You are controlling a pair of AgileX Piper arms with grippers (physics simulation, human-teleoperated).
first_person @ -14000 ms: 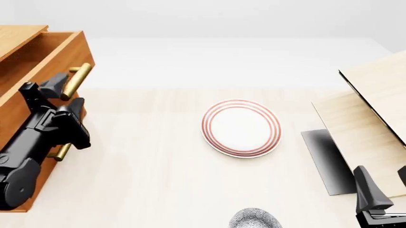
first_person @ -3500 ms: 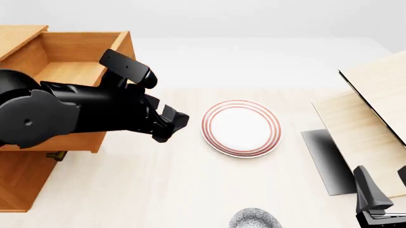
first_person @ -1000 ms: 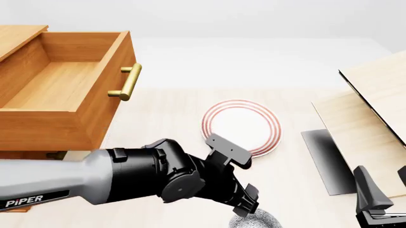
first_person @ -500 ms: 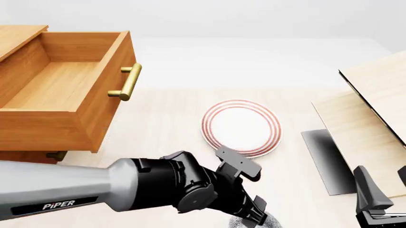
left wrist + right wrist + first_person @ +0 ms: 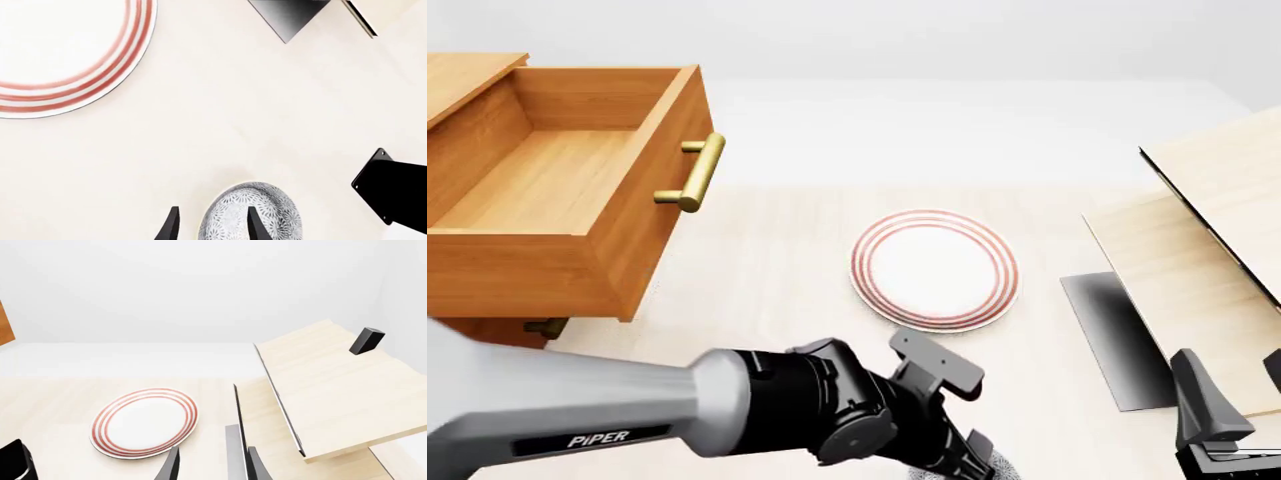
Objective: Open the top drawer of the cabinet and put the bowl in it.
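Note:
The top drawer [image 5: 561, 170] of the orange-brown cabinet [image 5: 467, 75] stands pulled out and empty, its brass handle [image 5: 691, 172] facing the plate. The speckled bowl [image 5: 257, 210] sits on the table at the near edge. In the front view my left arm [image 5: 827, 420] covers it except a sliver [image 5: 1002, 466]. My left gripper [image 5: 212, 226] is open and straddles the bowl's rim, one finger [image 5: 253, 222] over the inside and the other outside. My right gripper [image 5: 212, 465] is open and empty at the near right [image 5: 1234, 400].
A white plate with red rings [image 5: 934, 268] lies mid-table, beyond the bowl; it also shows in the left wrist view [image 5: 60, 50] and the right wrist view [image 5: 143, 421]. Pale light-wood furniture with a black edge [image 5: 1214, 230] stands at the right. A lower drawer's handle [image 5: 545, 326] sits under the open drawer.
My left arm has moved further toward the near edge and lower over the bowl, covering more of it. The drawer, plate and right arm have not moved.

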